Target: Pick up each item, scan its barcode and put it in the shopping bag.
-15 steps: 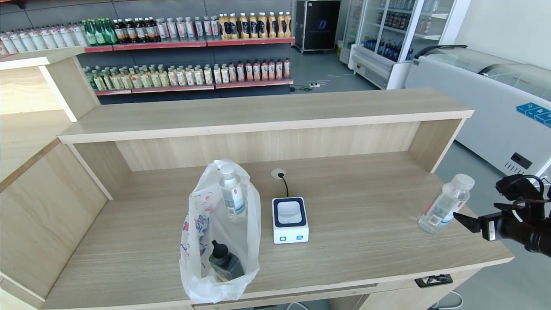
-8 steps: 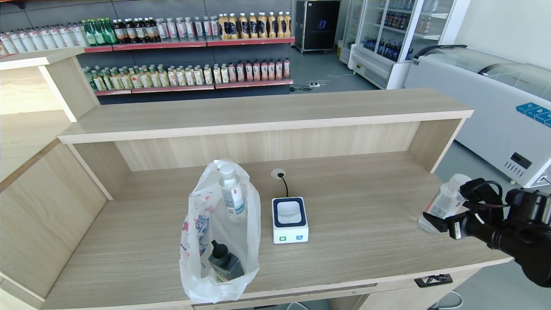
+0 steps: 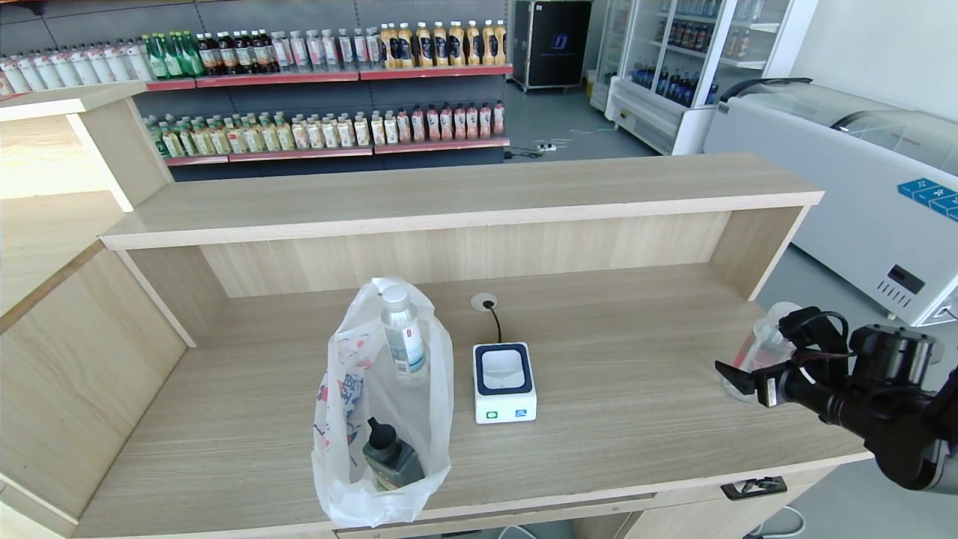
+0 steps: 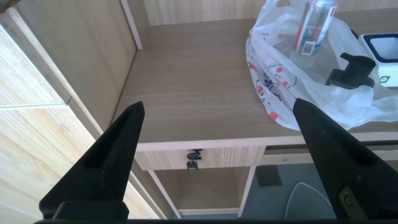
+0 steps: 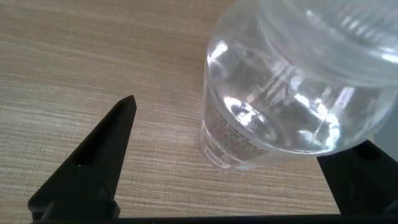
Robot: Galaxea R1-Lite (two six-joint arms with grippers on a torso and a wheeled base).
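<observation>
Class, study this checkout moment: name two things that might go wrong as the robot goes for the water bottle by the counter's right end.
1. The water bottle stands close to the right end of the counter, with the open right gripper around it; an off-centre squeeze may tip it over the edge.
2. The shopping bag lies limp with two items inside, so a third may snag its rim or spill out.
</observation>
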